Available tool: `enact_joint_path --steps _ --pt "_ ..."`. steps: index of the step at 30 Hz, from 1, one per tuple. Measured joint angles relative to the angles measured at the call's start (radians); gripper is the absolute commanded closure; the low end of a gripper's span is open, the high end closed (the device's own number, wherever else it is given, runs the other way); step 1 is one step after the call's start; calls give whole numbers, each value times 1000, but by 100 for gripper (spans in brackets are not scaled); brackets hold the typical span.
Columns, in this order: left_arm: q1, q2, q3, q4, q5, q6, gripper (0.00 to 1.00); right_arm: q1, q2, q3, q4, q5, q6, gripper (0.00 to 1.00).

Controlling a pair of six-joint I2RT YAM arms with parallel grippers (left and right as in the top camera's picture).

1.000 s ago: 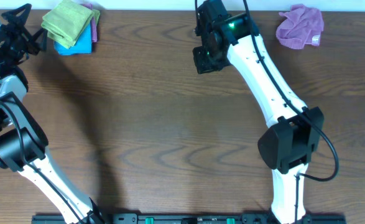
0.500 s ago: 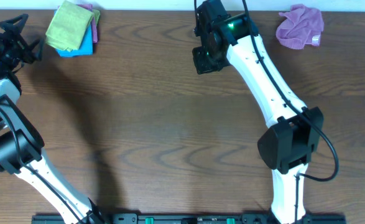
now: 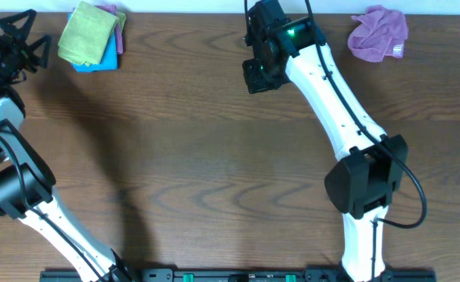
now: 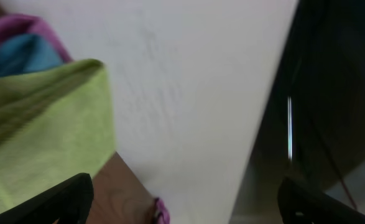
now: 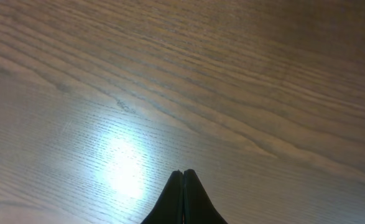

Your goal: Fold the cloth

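The cloth (image 3: 87, 33), a lime-green towel, lies folded at the table's far left on top of a blue cloth (image 3: 96, 61) and a pink-purple one (image 3: 120, 30). My left gripper (image 3: 35, 35) stands open just left of the pile, apart from it, with nothing between its fingers. In the left wrist view the cloth (image 4: 39, 124) fills the left side, and the open gripper (image 4: 182, 205) shows one black finger (image 4: 64, 199) at each lower corner. My right gripper (image 3: 257, 74) hovers shut and empty over bare wood at the far middle, its tips (image 5: 183, 173) pressed together.
A crumpled purple cloth (image 3: 378, 33) sits at the far right corner. The wooden table's (image 3: 214, 172) far edge meets a white wall (image 4: 201, 93) right behind the pile. The right arm (image 3: 331, 110) stretches diagonally across the right half.
My left gripper has drawn back to the left, away from the green cloth, still open. The cloth's left edge has settled on the pile. The right arm has not moved.
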Motion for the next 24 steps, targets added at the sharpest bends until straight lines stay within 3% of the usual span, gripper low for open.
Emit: enact_joint_path --steps 3,5,7,14,22,24 --pt "0 -1 51 28 64 10 4 0 -9 0 -3 4 -16 36" --pt "-2 -9 74 55 92 16 4 0 -35 0 -6 13 -27 16" --pt "-7 -32 84 67 110 37 4 0 -98 0 -13 26 -55 2" --pt "-129 -206 89 78 204 195 4 0 -359 5 -107 86 -159 1" --pt "-355 -270 101 100 230 256 4 -33 -465 5 -152 108 -201 1" --pt "-381 -270 101 107 215 327 4 -56 -518 5 -158 107 -201 1"
